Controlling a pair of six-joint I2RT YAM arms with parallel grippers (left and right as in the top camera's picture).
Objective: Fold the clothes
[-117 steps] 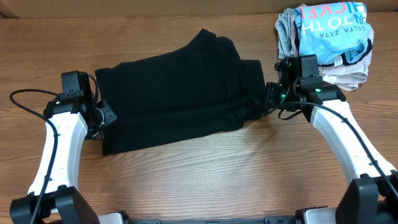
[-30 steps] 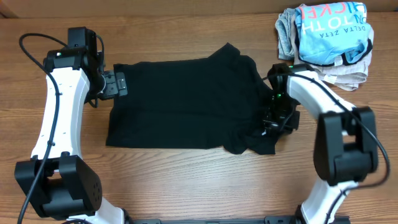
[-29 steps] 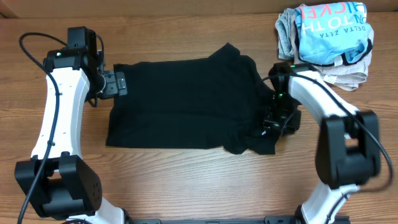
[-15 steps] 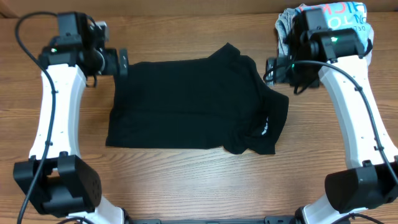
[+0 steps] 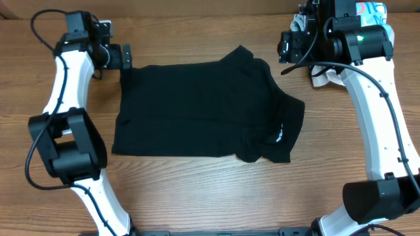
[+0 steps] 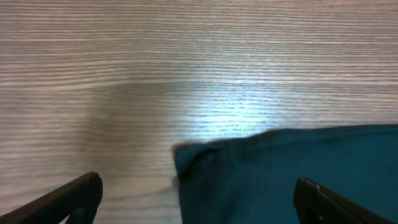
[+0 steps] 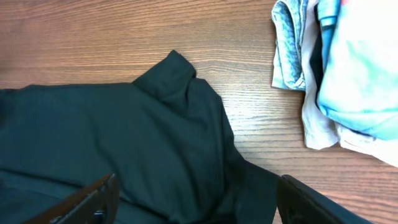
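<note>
t-shirt (image 5: 197,108) lies spread on table (image 5: 197,193)

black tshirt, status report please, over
Black T-shirt flat on table, right end rumpled. Left gripper open, empty, by its far left corner. Right gripper open, empty, near the pile of other clothes. Nothing on it.

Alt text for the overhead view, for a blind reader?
A black T-shirt lies partly folded on the wooden table. Both grippers hover open and empty: the left gripper by its far-left corner, the right gripper near a pile of other clothes.
</note>
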